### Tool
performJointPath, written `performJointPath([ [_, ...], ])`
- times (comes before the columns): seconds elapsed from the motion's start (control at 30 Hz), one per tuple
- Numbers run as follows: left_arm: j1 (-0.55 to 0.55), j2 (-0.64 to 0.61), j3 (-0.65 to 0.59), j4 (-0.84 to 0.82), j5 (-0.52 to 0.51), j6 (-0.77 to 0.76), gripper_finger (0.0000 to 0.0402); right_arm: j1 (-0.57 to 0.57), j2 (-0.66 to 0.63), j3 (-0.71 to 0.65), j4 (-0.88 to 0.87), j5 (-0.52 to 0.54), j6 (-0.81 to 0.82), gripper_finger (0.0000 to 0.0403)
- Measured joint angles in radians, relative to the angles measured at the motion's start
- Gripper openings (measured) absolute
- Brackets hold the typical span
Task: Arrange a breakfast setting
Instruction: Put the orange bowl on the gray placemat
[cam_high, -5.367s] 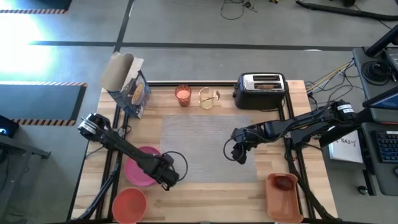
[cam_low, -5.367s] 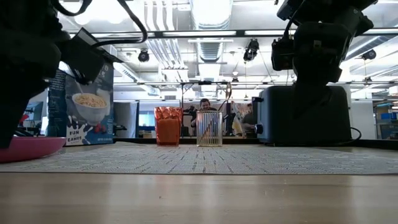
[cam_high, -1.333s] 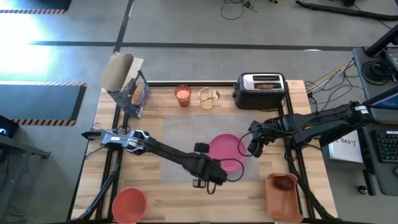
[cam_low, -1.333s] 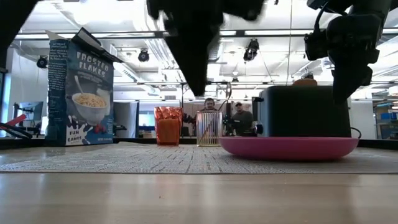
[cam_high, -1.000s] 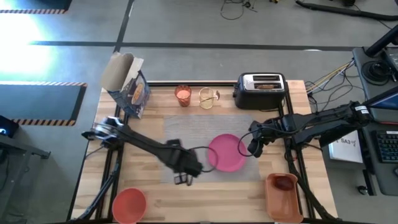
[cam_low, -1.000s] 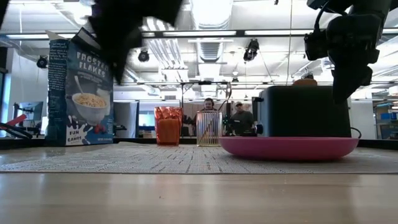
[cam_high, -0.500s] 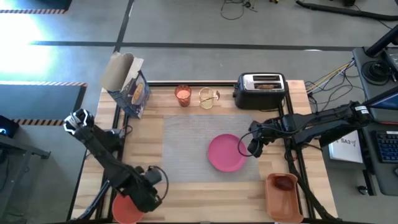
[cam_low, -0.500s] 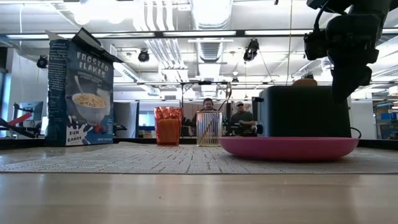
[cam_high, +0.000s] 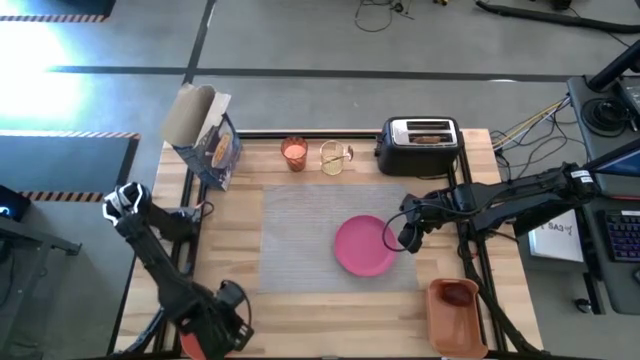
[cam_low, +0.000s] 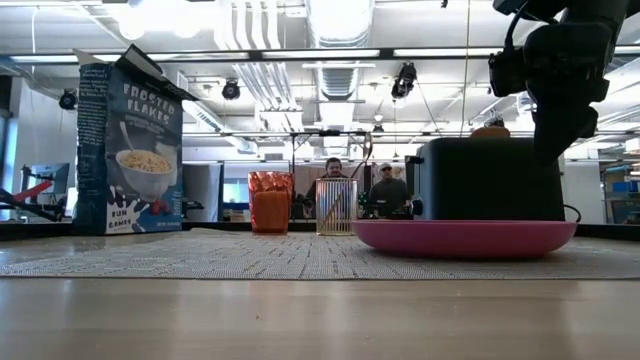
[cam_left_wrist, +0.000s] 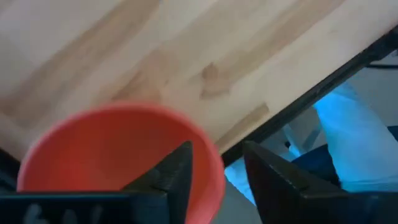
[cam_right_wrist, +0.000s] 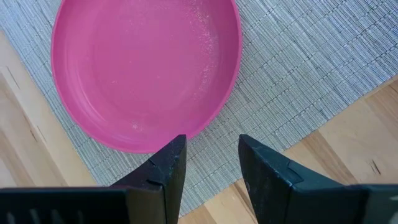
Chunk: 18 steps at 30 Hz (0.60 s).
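The orange-red bowl (cam_left_wrist: 112, 155) stands on the bare wood at the table's near left corner. My left gripper (cam_left_wrist: 216, 149) is open above it, pointing down. One finger (cam_left_wrist: 177, 171) is over the bowl's inside, the other (cam_left_wrist: 273, 180) beyond its rim. In the high view that gripper (cam_high: 222, 325) hides the bowl. The pink plate (cam_high: 362, 245) lies on the grey placemat (cam_high: 300, 225). My right gripper (cam_right_wrist: 211, 140) hangs open over the mat beside the plate's right rim. The glass (cam_high: 294, 153) and a clear holder with the spoon (cam_high: 335, 157) stand at the far edge. My left gripper has its fingers on either side of the bowl's rim (cam_left_wrist: 216, 177), coming from above. I cannot tell whether they touch it.
A cereal box (cam_high: 205, 135) stands at the far left and a toaster (cam_high: 420, 143) with toast in its slot at the far right. An orange bin (cam_high: 455, 318) holding the red fruit (cam_high: 455, 293) sits at the near right. Bare wood lies between bowl and mat.
My left gripper has swung away from the plate, across the mat toward the table's near left corner, rolling as it went. It now stands over the bowl. The plate has moved onto the mat.
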<state>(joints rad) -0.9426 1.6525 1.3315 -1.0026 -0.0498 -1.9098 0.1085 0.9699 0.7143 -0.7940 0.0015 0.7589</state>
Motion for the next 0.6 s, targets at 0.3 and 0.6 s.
performJointPath([
  [0.3, -0.052, 0.119, 0.051, 0.039, 0.010, -0.090, 0.0222, 0.000, 0.000, 0.000, 0.001, 0.000, 0.000, 0.0137],
  [0.6, -0.071, 0.302, 0.183, -0.078, 0.018, -0.081, 0.0239, 0.000, 0.000, 0.000, 0.007, 0.000, 0.000, 0.0137],
])
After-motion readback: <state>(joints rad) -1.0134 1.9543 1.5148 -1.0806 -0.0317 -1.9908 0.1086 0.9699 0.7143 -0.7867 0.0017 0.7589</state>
